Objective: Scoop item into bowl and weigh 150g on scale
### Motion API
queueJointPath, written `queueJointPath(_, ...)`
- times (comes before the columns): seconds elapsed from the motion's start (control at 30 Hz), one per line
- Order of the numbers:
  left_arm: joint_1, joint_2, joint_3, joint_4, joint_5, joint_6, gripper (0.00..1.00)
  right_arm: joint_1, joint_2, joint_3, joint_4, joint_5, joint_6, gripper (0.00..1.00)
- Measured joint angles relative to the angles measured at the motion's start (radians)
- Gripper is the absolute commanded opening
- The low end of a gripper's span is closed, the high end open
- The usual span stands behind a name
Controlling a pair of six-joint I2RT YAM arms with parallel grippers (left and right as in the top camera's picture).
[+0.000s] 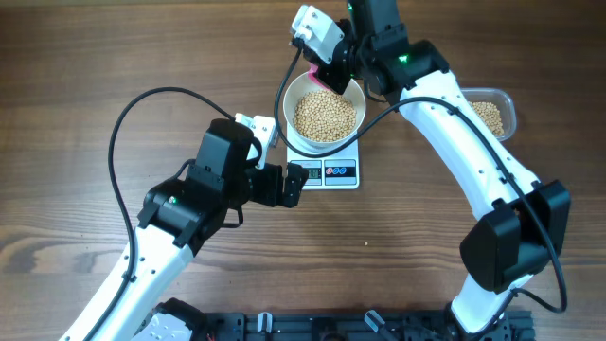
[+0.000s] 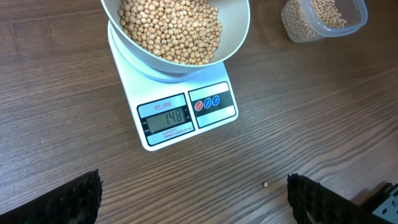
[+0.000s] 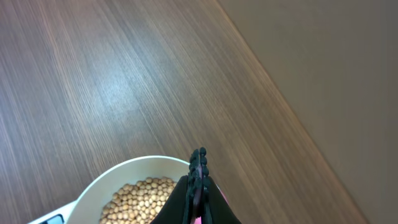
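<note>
Right now the left claw (image 2: 194,182) is spread as wide as it goes, and nothing is between its two black fingers (image 2: 84,199). It hangs over the brown wooden table (image 2: 311,112). Just ahead of it, close to one finger, one loose bean (image 2: 265,185) lies alone on the wood. A little farther ahead sits the white scale (image 2: 134,81). Its grey screen (image 2: 165,117) faces the claw and reads 148, with three round buttons (image 2: 211,102) beside it. The white bowl (image 2: 236,37) stands on the scale, holding a big heap of tan beans (image 2: 171,28). Farther off, toward the right arm's side, a clear plastic tub (image 2: 323,18) holds more beans.

The right claw (image 3: 199,163) has its fingers pressed tight together. A bit of pink shows low between them, and I cannot tell what it is. This claw hangs over the bowl's far edge, with the beans just below it.
</note>
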Motion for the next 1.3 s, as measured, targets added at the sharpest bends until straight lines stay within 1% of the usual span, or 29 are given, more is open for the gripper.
queueJointPath(0.3, 0.000, 0.000, 0.000, 0.000, 0.000, 0.000, 1.00, 0.000, 0.000, 0.000, 0.030, -0.003, 0.128, 0.05)
queueJointPath(0.47, 0.000, 0.000, 0.000, 0.000, 0.000, 0.000, 1.00, -0.016, -0.006, 0.000, 0.111, -0.013, 0.289, 0.04)
queueJointPath(0.57, 0.000, 0.000, 0.000, 0.000, 0.000, 0.000, 1.00, -0.056, -0.026, 0.000, 0.117, -0.016, 0.364, 0.04)
queueJointPath(0.67, 0.000, 0.000, 0.000, 0.000, 0.000, 0.000, 1.00, -0.128, -0.064, 0.000, 0.118, -0.016, 0.440, 0.04)
queueJointPath(0.7, 0.000, 0.000, 0.000, 0.000, 0.000, 0.000, 1.00, -0.159, -0.082, 0.000, 0.118, -0.017, 0.494, 0.04)
queueJointPath(0.77, 0.000, 0.000, 0.000, 0.000, 0.000, 0.000, 1.00, -0.238, -0.129, 0.000, 0.120, -0.024, 0.539, 0.04)
queueJointPath(0.87, 0.000, 0.000, 0.000, 0.000, 0.000, 0.000, 1.00, -0.338, -0.183, 0.000, 0.116, -0.074, 0.625, 0.04)
queueJointPath(0.97, 0.000, 0.000, 0.000, 0.000, 0.000, 0.000, 1.00, -0.442, -0.224, 0.000, 0.065, -0.142, 0.690, 0.04)
queueJointPath(1.1, 0.000, 0.000, 0.000, 0.000, 0.000, 0.000, 1.00, -0.558, -0.230, 0.003, -0.063, -0.200, 0.730, 0.04)
queueJointPath(1.3, 0.000, 0.000, 0.000, 0.000, 0.000, 0.000, 1.00, -0.658, -0.230, 0.003, -0.129, -0.231, 0.725, 0.04)
